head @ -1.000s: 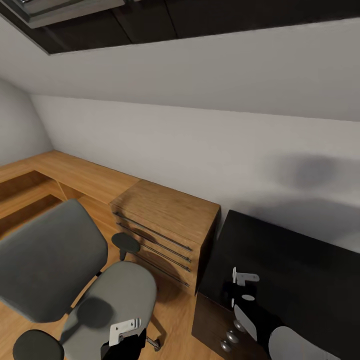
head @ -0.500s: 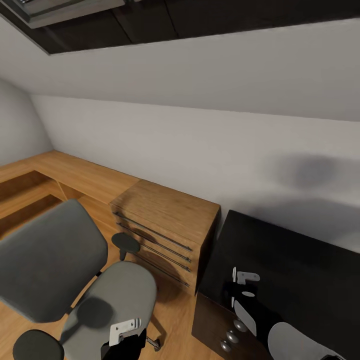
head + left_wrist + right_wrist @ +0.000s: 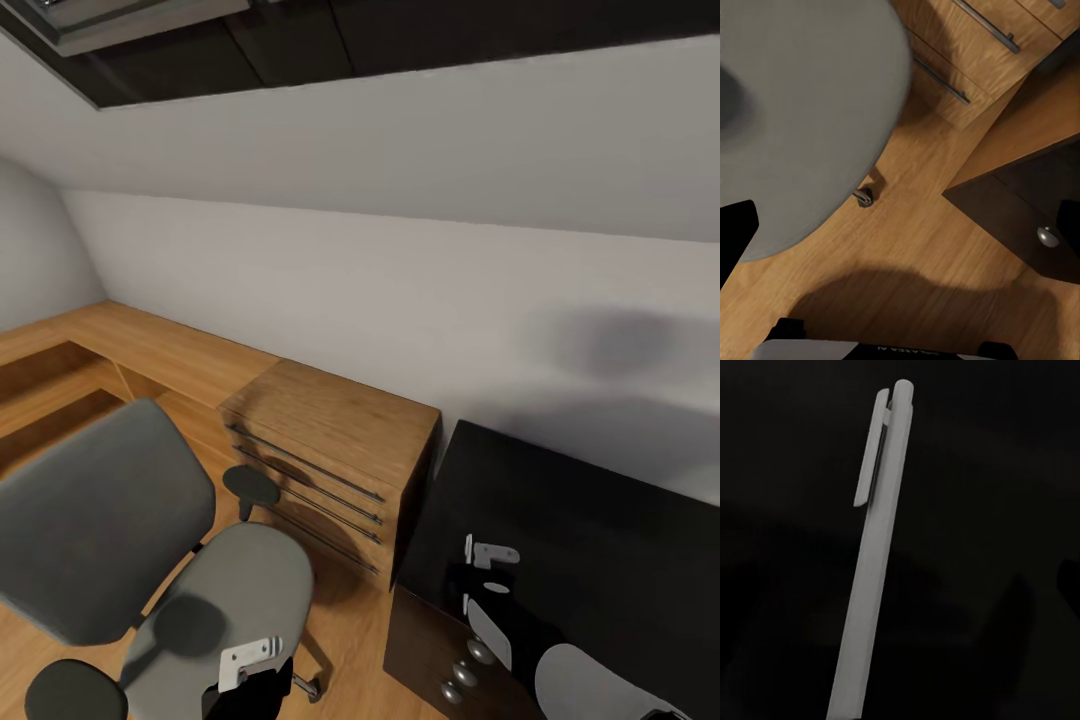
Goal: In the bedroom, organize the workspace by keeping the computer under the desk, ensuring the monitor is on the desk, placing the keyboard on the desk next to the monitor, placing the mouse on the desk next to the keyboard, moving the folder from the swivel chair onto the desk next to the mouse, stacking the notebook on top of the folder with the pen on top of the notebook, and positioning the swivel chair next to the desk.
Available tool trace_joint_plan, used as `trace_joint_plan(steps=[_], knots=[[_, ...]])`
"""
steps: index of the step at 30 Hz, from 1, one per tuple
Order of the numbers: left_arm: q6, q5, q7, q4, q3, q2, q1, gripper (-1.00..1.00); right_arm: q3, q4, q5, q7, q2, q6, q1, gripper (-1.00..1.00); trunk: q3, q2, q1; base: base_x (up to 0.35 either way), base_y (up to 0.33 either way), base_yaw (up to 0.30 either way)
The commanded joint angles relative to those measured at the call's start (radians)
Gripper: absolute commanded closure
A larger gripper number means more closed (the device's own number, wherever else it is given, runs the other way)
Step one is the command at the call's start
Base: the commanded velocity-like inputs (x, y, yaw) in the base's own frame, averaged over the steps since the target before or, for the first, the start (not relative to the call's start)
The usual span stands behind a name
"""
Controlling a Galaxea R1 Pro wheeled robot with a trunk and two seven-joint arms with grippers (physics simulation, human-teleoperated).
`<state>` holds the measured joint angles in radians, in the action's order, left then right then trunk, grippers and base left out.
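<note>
The white pen lies on the glossy black desk, seen close up in the right wrist view. My right gripper hovers low over the desk's left end, right above the pen. It is open; one dark fingertip shows faintly, well apart from the pen. The grey swivel chair stands on the wooden floor left of the desk, its seat bare. My left gripper hangs open over the seat's front edge, holding nothing. Computer, monitor, keyboard, mouse, folder and notebook are out of view.
A wooden chest of drawers stands between chair and desk against the white wall. Low wooden shelving runs along the wall to the left. The desk's dark drawer unit with silver knobs faces the chair's castor.
The right forearm has shifted slightly at the lower right of the head view. The gripper over the desk, the chair and the left arm hold their places.
</note>
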<state>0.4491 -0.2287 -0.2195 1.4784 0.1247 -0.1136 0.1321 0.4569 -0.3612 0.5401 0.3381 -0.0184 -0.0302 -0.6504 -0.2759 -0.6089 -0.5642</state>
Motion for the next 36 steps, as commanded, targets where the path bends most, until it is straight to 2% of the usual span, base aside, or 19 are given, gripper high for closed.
trace_joint_plan(steps=[1,9,10,29,36], knots=[[0.003,-0.011,-0.009,0.002,0.002,0.000,0.000,-1.00,0.007,0.004,0.009,0.009,-0.002,-0.009,0.000,-1.00,-0.005,-0.008,-0.005,0.000,0.000,0.000],[0.003,-0.011,-0.006,0.002,0.000,0.000,0.000,-1.00,0.006,0.003,0.009,0.009,-0.002,-0.008,0.000,-1.00,-0.005,-0.008,-0.005,0.000,0.000,0.000],[0.003,-0.011,-0.006,0.002,0.000,0.000,0.000,-1.00,0.006,0.003,0.009,0.009,-0.002,-0.008,0.000,1.00,-0.005,-0.008,-0.005,0.000,0.000,0.000],[0.004,-0.012,-0.005,0.002,0.000,0.000,0.000,-1.00,0.007,-0.006,0.011,0.010,-0.002,-0.011,0.000,1.00,-0.005,-0.008,-0.005,0.000,0.000,0.000],[0.004,-0.012,-0.004,0.002,0.000,0.000,0.000,-1.00,0.006,-0.010,0.012,0.008,-0.002,-0.056,0.000,1.00,-0.005,-0.008,-0.005,0.000,0.000,0.000]])
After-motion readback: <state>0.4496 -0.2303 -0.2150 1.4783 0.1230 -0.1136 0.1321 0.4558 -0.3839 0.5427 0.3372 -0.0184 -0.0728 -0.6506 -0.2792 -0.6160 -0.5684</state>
